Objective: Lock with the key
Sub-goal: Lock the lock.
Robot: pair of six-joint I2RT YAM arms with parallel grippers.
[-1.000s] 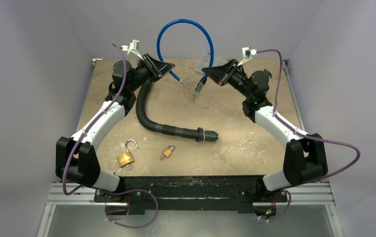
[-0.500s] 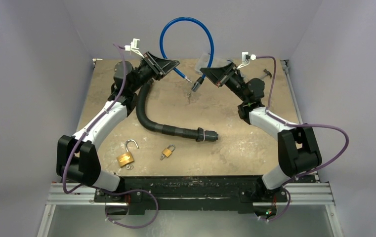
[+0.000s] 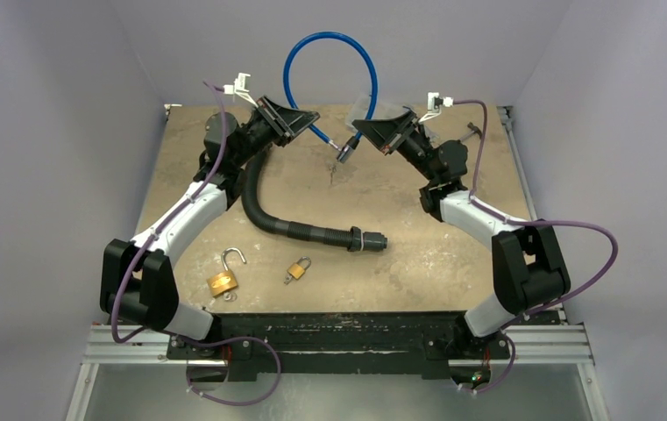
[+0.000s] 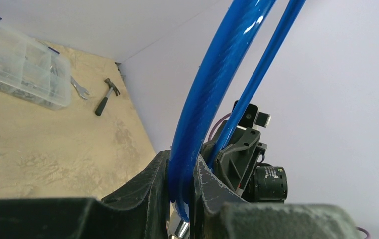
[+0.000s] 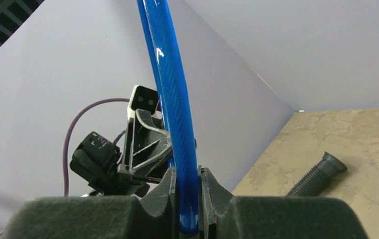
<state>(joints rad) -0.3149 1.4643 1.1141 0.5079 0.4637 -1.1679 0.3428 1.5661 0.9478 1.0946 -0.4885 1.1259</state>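
A blue cable lock (image 3: 329, 39) arches high over the back of the table, one end in each gripper. My left gripper (image 3: 305, 123) is shut on the cable (image 4: 212, 89) just above its bare metal pin end (image 3: 334, 143). The jaws (image 4: 182, 189) pinch the cable. My right gripper (image 3: 366, 130) is shut on the other end (image 5: 170, 84), with the dark lock head (image 3: 344, 151) sticking out below it. In the right wrist view the gripper (image 5: 188, 199) clamps the cable tight. The pin end and the lock head are almost touching. I cannot make out the key clearly.
A black corrugated hose (image 3: 299, 230) curves across the table's middle; its end shows in the right wrist view (image 5: 316, 174). A brass padlock with an open shackle (image 3: 223, 281) and a smaller one (image 3: 296, 268) lie near the front. A clear parts box (image 4: 23, 74), a wrench (image 4: 80, 88) and a hammer (image 4: 105, 94) lie at the back right.
Both grippers have moved slightly toward each other, bringing the pin end and the lock head closer together. The right arm's elbow has shifted slightly inward and the cable loop has kept about the same shape.
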